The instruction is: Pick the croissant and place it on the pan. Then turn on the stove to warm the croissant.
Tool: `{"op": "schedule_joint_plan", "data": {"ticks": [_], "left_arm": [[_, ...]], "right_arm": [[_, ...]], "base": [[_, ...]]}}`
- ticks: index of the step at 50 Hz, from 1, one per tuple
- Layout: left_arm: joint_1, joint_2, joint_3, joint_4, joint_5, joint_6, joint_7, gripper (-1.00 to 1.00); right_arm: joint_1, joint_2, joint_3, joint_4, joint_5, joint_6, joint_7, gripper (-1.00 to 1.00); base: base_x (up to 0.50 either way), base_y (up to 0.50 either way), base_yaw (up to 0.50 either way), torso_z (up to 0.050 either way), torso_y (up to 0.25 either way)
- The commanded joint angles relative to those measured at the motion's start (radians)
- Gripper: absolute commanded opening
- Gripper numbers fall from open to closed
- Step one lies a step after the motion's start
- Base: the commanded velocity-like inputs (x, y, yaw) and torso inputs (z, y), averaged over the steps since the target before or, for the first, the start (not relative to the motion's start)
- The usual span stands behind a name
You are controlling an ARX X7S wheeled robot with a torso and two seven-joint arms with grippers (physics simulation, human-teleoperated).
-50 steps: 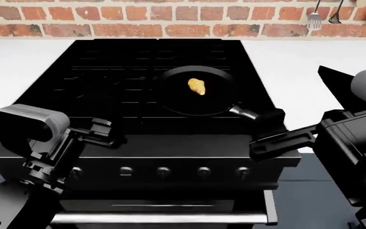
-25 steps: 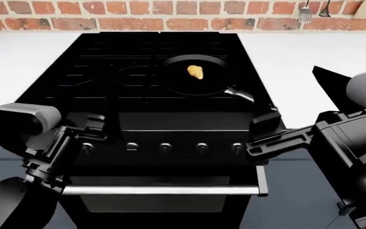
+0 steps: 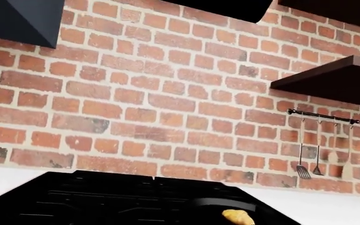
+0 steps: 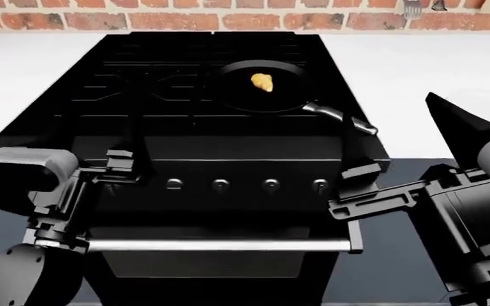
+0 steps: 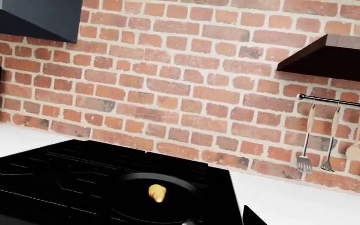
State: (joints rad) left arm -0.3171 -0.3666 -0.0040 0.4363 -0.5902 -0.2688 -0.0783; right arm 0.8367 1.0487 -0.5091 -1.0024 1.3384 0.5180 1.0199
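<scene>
The golden croissant [image 4: 262,81] lies inside the round black pan [image 4: 238,94] on the stove's [image 4: 151,70] front right burner. The pan's grey handle [image 4: 341,118] points toward the front right. Four silver knobs show on the stove front; a fifth, the leftmost, is hidden behind my left gripper. My left gripper [image 4: 122,167] hangs at the left end of the knob row; my right gripper [image 4: 360,176] sits just right of it. Neither holds anything I can see, and their jaws blend into the black stove. The wrist views show the croissant [image 3: 237,217] [image 5: 157,192] in the pan [image 3: 224,202] [image 5: 130,206], not the jaws.
White counter lies on both sides of the stove [image 4: 32,70] [image 4: 441,70]. A silver bar handle [image 4: 219,245] runs below the knobs. Behind is a brick wall [image 5: 186,84] with hanging utensils [image 5: 305,161], a dark shelf [image 5: 336,51] and a range hood [image 5: 36,18].
The head view has tilted down and back, showing more of the stove front. Both grippers have dropped from the stovetop's front edge to knob height. The croissant stays in the pan.
</scene>
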Motion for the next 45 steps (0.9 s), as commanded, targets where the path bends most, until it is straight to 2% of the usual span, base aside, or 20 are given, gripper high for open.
{"op": "schedule_joint_plan", "data": {"ticks": [1,8,20,28,45], "left_arm": [[0.03,0.024,0.009,-0.006,0.076,0.095,0.0,1.0],[0.037,0.032,0.014,-0.016,0.104,0.109,-0.016,1.0],[0.047,0.054,0.027,-0.08,0.174,0.235,0.013,1.0],[0.054,0.063,0.033,-0.106,0.203,0.281,0.016,1.0],[0.066,0.061,0.035,-0.095,0.206,0.308,0.014,1.0]], "right_arm": [[-0.147,-0.007,-0.009,-0.016,-0.182,-0.075,-0.049,1.0],[-0.137,-0.037,-0.054,-0.01,-0.205,-0.024,-0.04,1.0],[-0.24,-0.034,-0.04,0.057,-0.239,-0.122,-0.062,1.0],[-0.338,-0.019,0.019,0.073,-0.249,-0.259,-0.045,1.0],[-0.33,-0.042,0.018,0.081,-0.221,-0.276,-0.054,1.0]], "base": [[0.0,0.0,0.0,-0.05,0.0],[0.0,0.0,0.0,-0.05,0.0],[0.0,0.0,0.0,-0.05,0.0],[0.0,0.0,0.0,-0.05,0.0],[0.0,0.0,0.0,-0.05,0.0]]}}
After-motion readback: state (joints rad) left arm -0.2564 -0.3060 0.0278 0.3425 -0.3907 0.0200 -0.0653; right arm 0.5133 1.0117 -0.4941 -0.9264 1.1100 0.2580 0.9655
